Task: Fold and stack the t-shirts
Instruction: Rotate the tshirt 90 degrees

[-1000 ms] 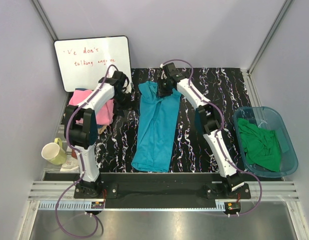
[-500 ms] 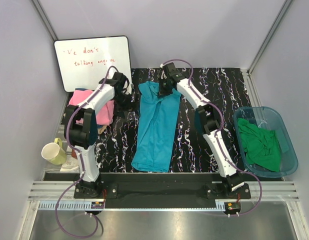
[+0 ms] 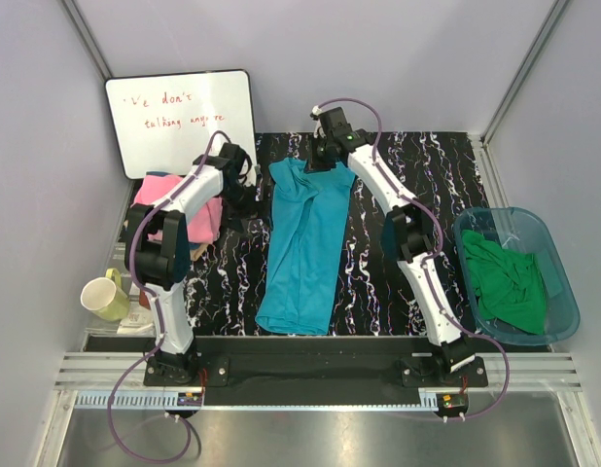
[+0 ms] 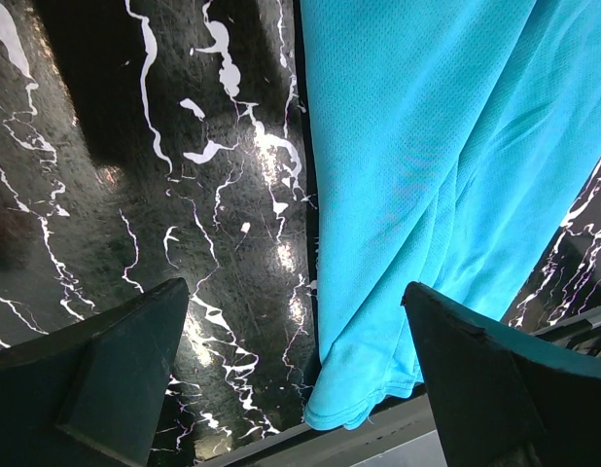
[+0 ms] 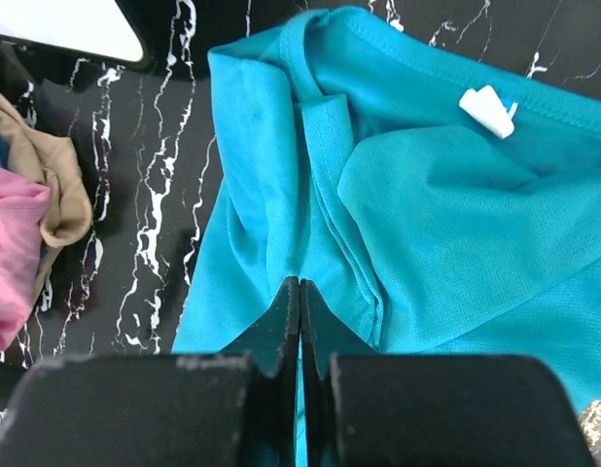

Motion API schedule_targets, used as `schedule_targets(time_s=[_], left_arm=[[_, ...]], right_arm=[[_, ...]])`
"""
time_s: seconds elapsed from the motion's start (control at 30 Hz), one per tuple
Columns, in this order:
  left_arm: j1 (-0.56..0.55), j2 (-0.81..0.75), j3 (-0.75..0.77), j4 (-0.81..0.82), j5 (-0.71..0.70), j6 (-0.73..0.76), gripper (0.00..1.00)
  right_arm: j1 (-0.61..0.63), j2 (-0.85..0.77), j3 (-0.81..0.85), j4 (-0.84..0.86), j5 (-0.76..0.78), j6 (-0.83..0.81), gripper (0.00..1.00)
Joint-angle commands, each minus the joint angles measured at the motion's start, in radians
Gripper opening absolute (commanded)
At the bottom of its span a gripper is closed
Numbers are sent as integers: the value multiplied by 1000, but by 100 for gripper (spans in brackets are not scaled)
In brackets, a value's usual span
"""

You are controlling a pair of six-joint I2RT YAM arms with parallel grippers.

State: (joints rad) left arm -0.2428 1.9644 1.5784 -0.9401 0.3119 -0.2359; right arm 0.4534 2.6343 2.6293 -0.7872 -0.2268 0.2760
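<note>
A teal-blue t-shirt (image 3: 302, 253) lies lengthwise down the middle of the black marbled table, folded into a long narrow strip with its collar at the far end. My right gripper (image 3: 325, 156) is shut and hangs just above the collar end (image 5: 427, 214), with the white neck tag (image 5: 487, 107) in view. My left gripper (image 3: 240, 195) is open and empty over bare table beside the shirt's left edge (image 4: 427, 146). A pink t-shirt (image 3: 198, 214) lies on a tan one (image 5: 62, 195) at the far left. A green t-shirt lies crumpled in the tub.
A translucent blue tub (image 3: 563, 282) stands at the right edge. A whiteboard (image 3: 179, 117) leans at the back left. A yellow-green mug (image 3: 106, 295) sits at the near left. Grey walls close in the sides and back.
My right gripper has risen and moved back from the shirt's collar area toward the far edge. The shirt and the left arm have barely moved.
</note>
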Motion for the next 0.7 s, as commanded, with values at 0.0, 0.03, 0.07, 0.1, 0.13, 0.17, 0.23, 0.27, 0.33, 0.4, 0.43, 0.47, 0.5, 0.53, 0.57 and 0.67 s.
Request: schedule_targets(time_s=[0.0,0.03,0.07,0.1,0.13,0.17,0.23,0.27,0.33,0.4,0.43,0.47,0.5,0.53,0.57,0.67], left_arm=[[2,-39,-3,20,27,1,99],[2,-39,-3,20,29,1,99],[2,-41,-3,21,29,1,99],[2,-42,-4,20,27,1,99],[2,-44,-9,20,27,0,99],[2,-45,-12,20,27,1,99],[0,-52,-23,23,27,3,99],[2,-53,-27,21,27,1,99],[2,-53,-34,21,26,1,99],[2,-53,-34,23,29,0,99],[2,-52,-34,21,30,-2,99],[2,-50,-32,21,32,-2,99],[2,-53,-34,21,33,-2,99],[2,-52,-34,21,33,-2,99],[2,-53,-35,21,33,-2,99],[2,-58,-41,21,32,-2,99]], right_arm=[[8,-70,50,17,7,-18,1],[5,-53,55,23,-3,-17,14],[5,-43,61,23,-18,-15,29],[5,-34,73,25,-23,-8,36],[7,-16,78,34,-32,-5,38],[7,-8,84,40,-48,-1,42],[8,16,107,52,-48,5,50],[10,24,115,55,-39,8,59],[8,41,130,68,-22,8,67],[8,50,136,75,-17,9,69],[8,58,136,85,-25,9,69],[8,64,138,88,-28,12,68],[8,72,133,89,-32,18,66],[10,75,135,94,-43,20,65],[11,81,132,95,-46,23,64],[16,98,130,103,-65,32,60]])
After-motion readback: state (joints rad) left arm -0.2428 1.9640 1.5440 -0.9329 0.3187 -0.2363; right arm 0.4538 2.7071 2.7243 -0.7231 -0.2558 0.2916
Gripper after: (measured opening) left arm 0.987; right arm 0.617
